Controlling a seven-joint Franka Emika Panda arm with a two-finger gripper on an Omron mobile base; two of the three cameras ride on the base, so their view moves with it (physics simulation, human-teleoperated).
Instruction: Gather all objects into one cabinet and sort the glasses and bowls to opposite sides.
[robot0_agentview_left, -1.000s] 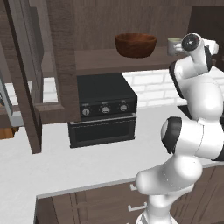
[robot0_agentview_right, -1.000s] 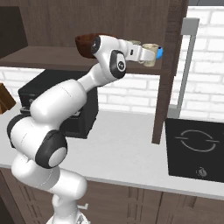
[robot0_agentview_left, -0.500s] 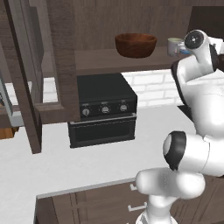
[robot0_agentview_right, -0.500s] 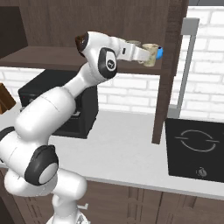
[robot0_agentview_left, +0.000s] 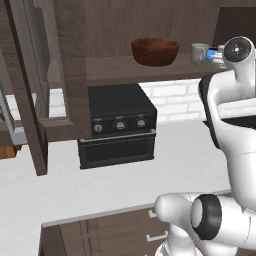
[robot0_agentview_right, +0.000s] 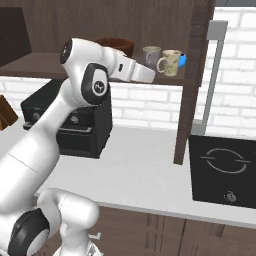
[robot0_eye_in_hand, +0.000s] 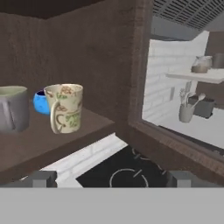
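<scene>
Gripper (robot0_eye_in_hand: 109, 178) spread wide, empty. Ahead and left of it on the cabinet shelf (robot0_eye_in_hand: 52, 146): cream mug (robot0_eye_in_hand: 64, 108), grey-green mug (robot0_eye_in_hand: 12, 108) beside, blue bowl (robot0_eye_in_hand: 40, 102) behind them.

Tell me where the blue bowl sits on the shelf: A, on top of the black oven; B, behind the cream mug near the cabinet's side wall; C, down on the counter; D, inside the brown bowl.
B: in the hand view the blue bowl peeks out from behind the cream mug on the shelf.
</scene>
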